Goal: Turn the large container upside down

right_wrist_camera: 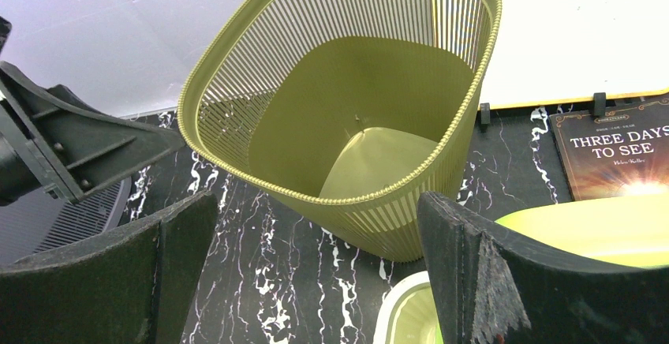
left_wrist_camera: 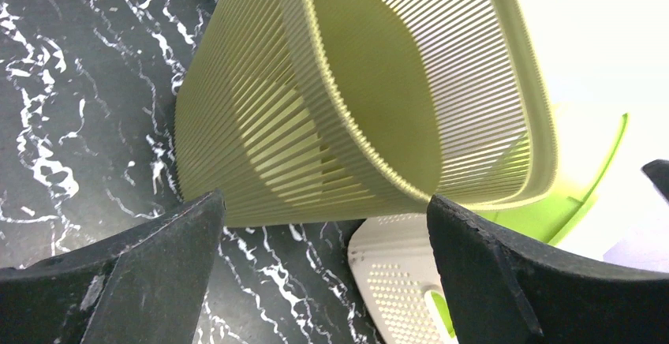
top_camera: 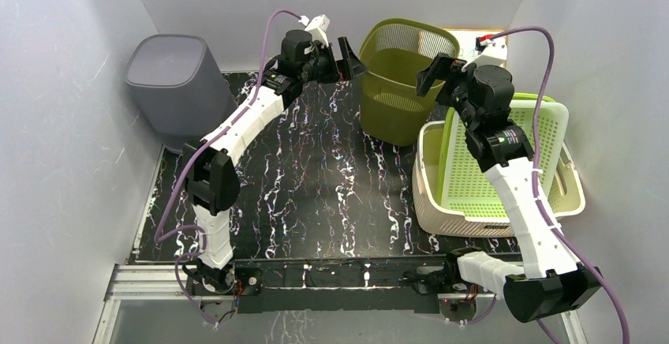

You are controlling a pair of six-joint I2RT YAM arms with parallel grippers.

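Top view: large olive container [top_camera: 406,72] stands mouth up at far side of marble table [top_camera: 315,178], just beside white basket [top_camera: 442,210] that holds a lime perforated basket [top_camera: 505,162] on edge. Grey bin [top_camera: 173,76] well apart at far left. Left gripper [top_camera: 347,50] reaches in from the left, fingers spread, right next to the container's rim; contact unclear. Right gripper [top_camera: 432,74] sits at the container's right side, fingers apart, holding nothing. Left wrist view: left gripper [left_wrist_camera: 325,206] wide open, 2 black fingers [left_wrist_camera: 134,273] at the bottom corners, slatted container [left_wrist_camera: 355,99] filling the frame ahead and not between them, white basket corner [left_wrist_camera: 402,281] below it. Right wrist view: right gripper [right_wrist_camera: 315,202] open, empty, looking down into the container [right_wrist_camera: 355,123], inside bare. Left gripper [right_wrist_camera: 71,151] pokes in at left, tip just beside the rim. Book [right_wrist_camera: 611,155] lies flat on the table to the right of the container.
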